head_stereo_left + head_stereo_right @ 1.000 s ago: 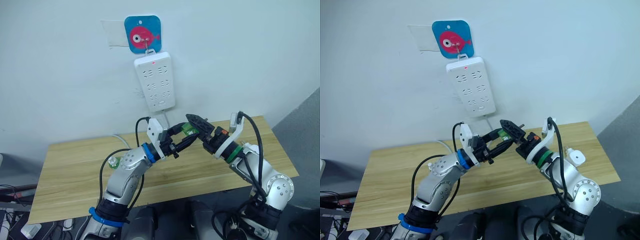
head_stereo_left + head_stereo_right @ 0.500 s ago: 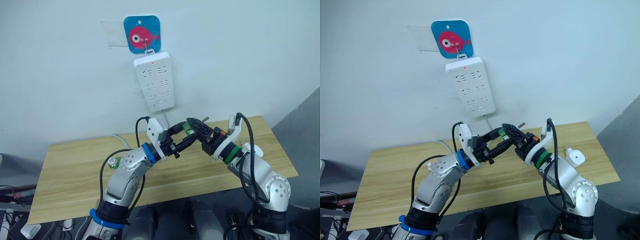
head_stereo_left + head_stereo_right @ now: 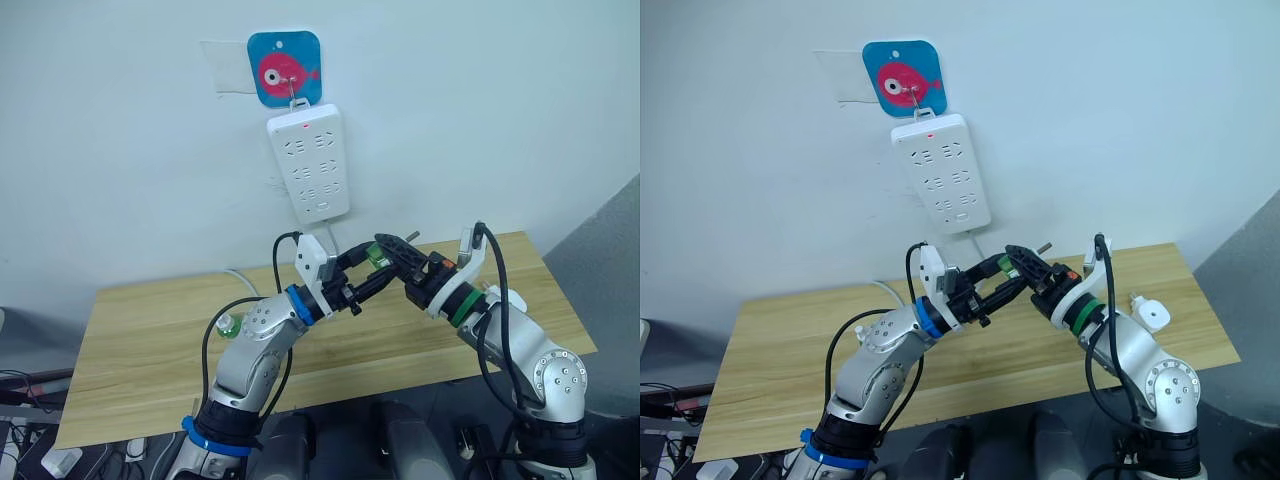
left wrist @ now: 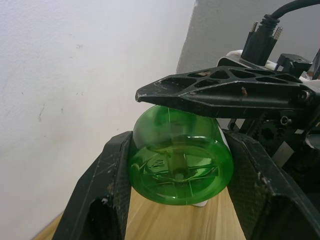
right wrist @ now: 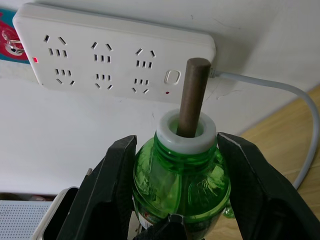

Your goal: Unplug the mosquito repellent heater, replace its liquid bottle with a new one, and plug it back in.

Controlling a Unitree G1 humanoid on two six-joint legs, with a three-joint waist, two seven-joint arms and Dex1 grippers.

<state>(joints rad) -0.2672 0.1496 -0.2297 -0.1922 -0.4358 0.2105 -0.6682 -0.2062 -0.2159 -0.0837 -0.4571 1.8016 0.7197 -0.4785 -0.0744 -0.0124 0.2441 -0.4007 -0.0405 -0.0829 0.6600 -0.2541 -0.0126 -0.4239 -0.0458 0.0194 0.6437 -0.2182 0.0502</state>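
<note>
A green liquid bottle hangs in the air above the wooden table, between both grippers. My left gripper is shut on its base end. My right gripper is shut on its body just below the white neck, from which a brown wick sticks out. The mosquito repellent heater, small and white, lies on the table beside my right forearm. Another green bottle stands on the table behind my left arm, partly hidden.
A long white power strip hangs on the wall from a hook on a blue fish sticker, all its sockets free. Its white cable runs down to the table behind the grippers.
My right arm has shifted a little at the elbow. Both grippers and the green bottle have stayed almost in the same spot.
</note>
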